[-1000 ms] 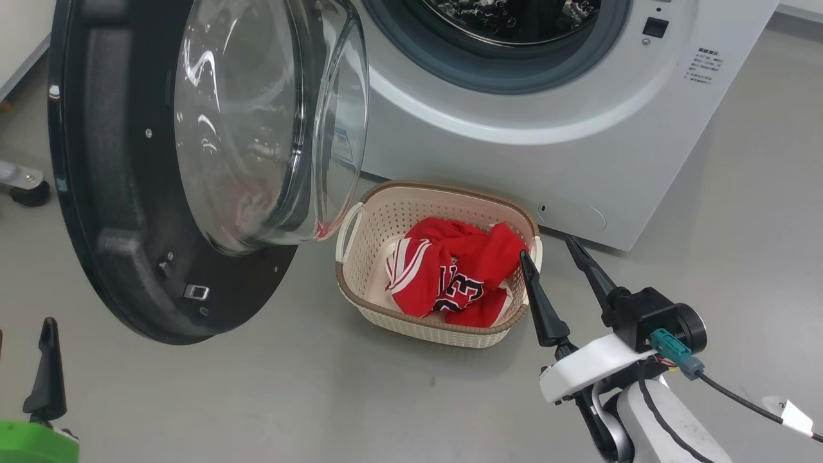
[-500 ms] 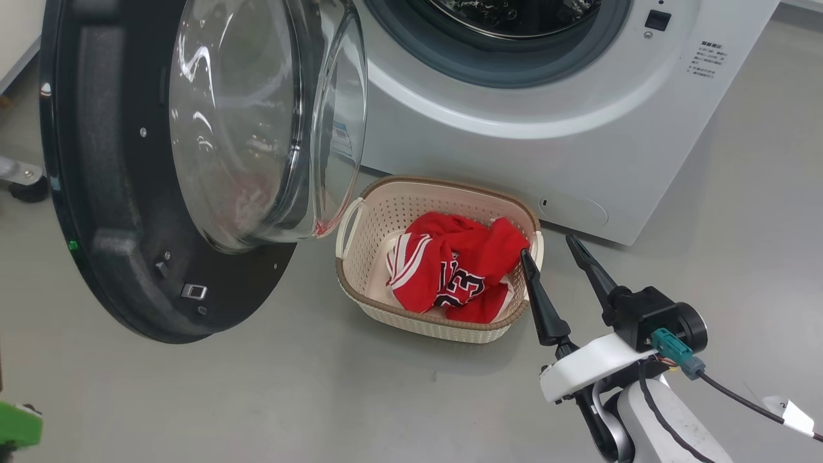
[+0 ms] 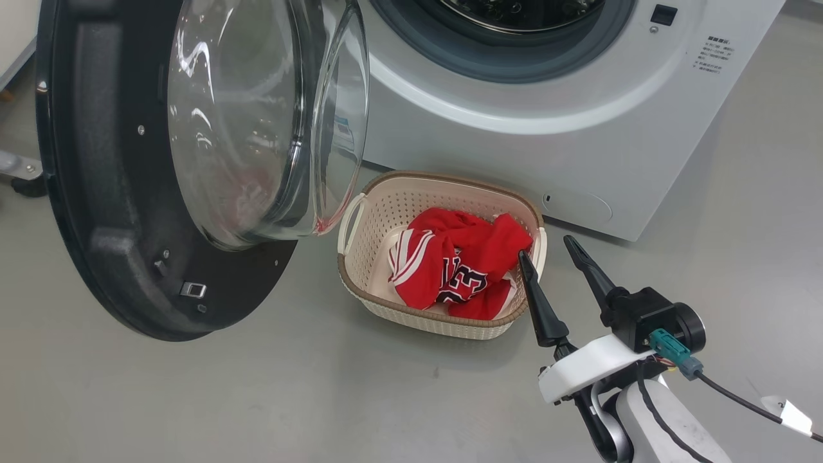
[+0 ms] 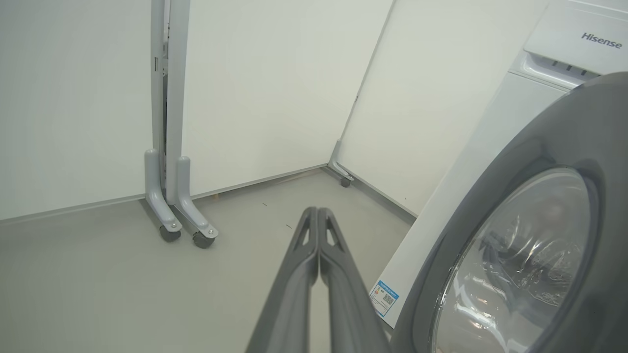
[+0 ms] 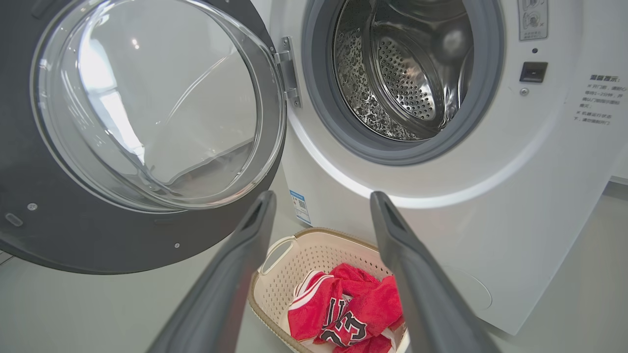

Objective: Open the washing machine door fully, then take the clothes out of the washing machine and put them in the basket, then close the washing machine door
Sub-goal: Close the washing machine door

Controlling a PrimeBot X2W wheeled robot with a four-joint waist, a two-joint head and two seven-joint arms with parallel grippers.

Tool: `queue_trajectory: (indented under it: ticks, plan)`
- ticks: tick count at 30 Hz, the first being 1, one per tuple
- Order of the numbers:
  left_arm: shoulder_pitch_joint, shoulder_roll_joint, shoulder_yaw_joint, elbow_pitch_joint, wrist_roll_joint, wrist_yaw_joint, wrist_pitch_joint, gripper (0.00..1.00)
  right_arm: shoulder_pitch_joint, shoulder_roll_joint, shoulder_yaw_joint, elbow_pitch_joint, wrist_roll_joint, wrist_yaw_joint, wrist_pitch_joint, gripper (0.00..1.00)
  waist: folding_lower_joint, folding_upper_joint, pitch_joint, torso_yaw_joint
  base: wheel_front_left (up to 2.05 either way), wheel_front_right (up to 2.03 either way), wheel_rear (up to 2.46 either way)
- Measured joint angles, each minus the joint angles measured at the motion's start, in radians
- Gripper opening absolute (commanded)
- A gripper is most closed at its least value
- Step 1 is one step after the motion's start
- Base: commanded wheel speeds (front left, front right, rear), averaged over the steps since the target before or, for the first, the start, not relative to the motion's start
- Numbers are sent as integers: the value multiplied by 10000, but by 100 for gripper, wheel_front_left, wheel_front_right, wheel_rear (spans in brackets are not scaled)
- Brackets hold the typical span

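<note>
The white washing machine stands with its washing machine door swung wide to the left; the steel drum looks bare inside. In front of it on the floor sits the cream basket, and the red clothes with the number 23 lie in it. My right gripper is open and holds nothing, just right of the basket's rim. My left gripper is shut on nothing, out beyond the door's outer face, pointing at the floor and wall panels.
White wall panels on wheeled feet stand left of the machine. Grey floor spreads in front of the basket and door. A cable with a tag trails from my right wrist.
The left gripper's finger at the head view's lower left has gone out of that view, and the gripper has shut. The camera has shifted slightly; the right gripper, basket and clothes stay put.
</note>
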Motion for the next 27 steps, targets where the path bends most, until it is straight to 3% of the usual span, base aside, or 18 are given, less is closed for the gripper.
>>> queue_trajectory:
  ticks: [7,15,24,27]
  plan:
    - [-840,-564,949,692,-2663,17,1588,0,-3,0,48,13,0,2,0,100,0,0,66,-30,0,0,0]
    - [-1542,-1250,1505,1250,-5187,899,3484,0,-10,-2,82,21,0,2,0,100,0,0,119,-96,0,0,0]
    - [-2023,-1480,2236,1783,-6892,2299,4907,0,-14,-2,119,27,2,2,0,100,0,0,147,-191,0,0,0]
    - [-2082,-1492,2242,1837,-7093,2374,5359,0,-16,-2,121,31,4,2,0,100,0,0,140,-215,0,0,0]
